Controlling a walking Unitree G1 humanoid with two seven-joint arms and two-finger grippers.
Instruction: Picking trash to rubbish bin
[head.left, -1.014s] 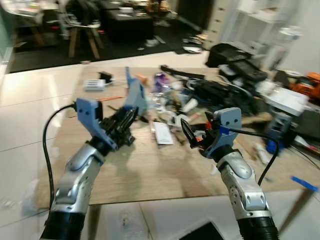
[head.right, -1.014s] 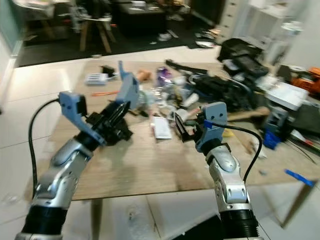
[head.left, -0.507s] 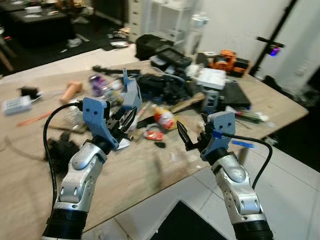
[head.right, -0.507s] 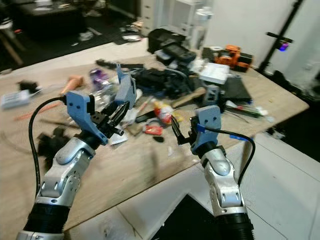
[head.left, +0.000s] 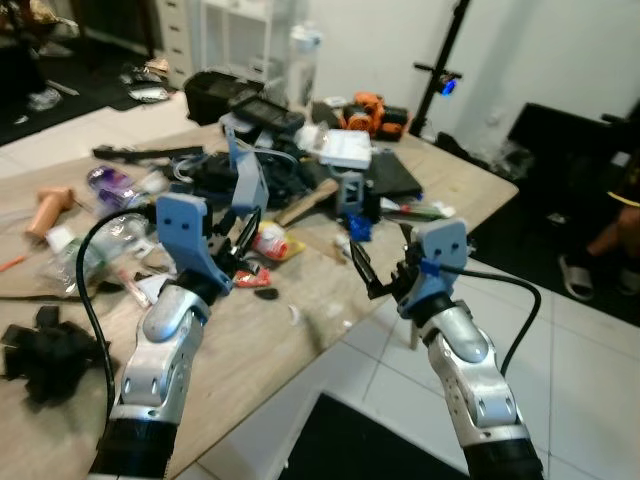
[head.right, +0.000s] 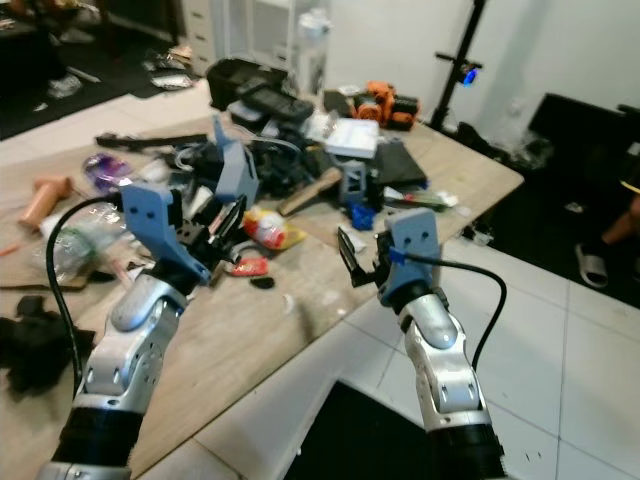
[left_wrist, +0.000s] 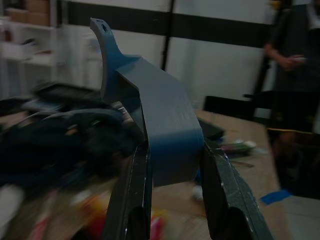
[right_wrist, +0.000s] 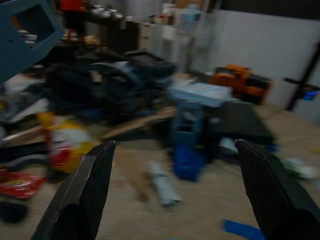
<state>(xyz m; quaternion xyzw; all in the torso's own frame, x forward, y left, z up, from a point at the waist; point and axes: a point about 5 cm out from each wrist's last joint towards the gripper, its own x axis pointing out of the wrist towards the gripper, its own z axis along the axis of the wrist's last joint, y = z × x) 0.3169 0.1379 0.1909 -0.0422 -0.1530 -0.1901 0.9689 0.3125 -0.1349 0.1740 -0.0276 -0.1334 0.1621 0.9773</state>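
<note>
Left gripper holds a stiff, light, curved blue plastic piece clamped at its lower end above the cluttered table, while the right gripper hangs wide open, empty.

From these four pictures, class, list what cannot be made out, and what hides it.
- Rubbish bin: nowhere among the views, so its place is unknown.
- Blue curved piece in the left gripper: its lower end is hidden between the fingers.
- Yellow-red wrapper: print lost to blur, right wrist view.
- Person: cut by the frame edge.
</note>
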